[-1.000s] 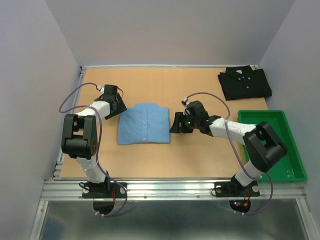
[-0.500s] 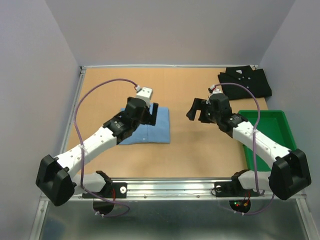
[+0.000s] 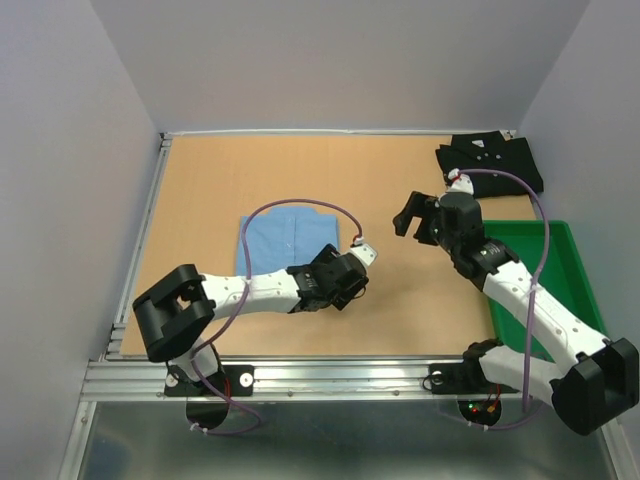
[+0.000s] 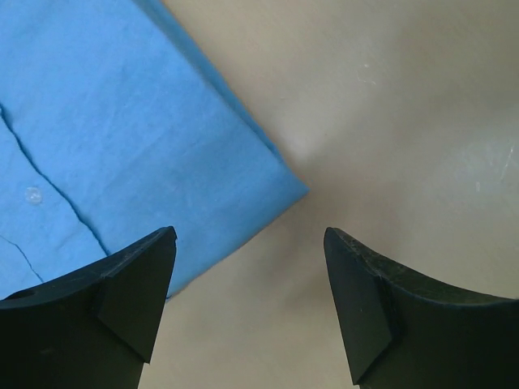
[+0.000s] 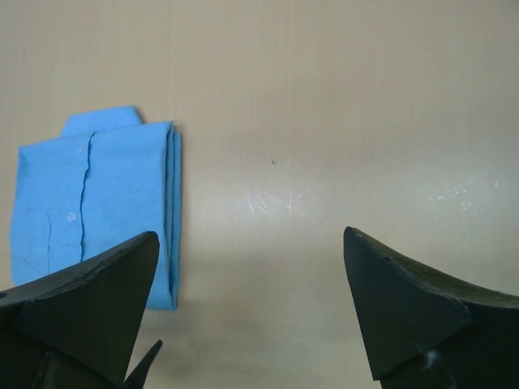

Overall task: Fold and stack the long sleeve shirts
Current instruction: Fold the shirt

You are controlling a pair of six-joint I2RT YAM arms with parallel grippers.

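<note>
1. Hovering with its jaws apart and nothing between them, the left gripper (image 4: 250,237) sits just by the near right corner of the folded light blue shirt (image 4: 122,138). The right gripper (image 5: 249,237), also wide and empty, hangs over bare table (image 3: 300,170) between that shirt and the black shirt (image 3: 490,165).
2. Stacking looks like the step in hand. Pinch every layer at the corner together, low to the board, so the fold does not fan open on lifting.
3. The blue cloth is thin, woven and faintly creased. It forms a neat rectangle with a button placket and a layered right edge, and would likely sag from a single grip.
4. The black shirt lies folded at the far right corner, white buttons showing, beyond the green plastic tray (image 3: 520,226).
</note>
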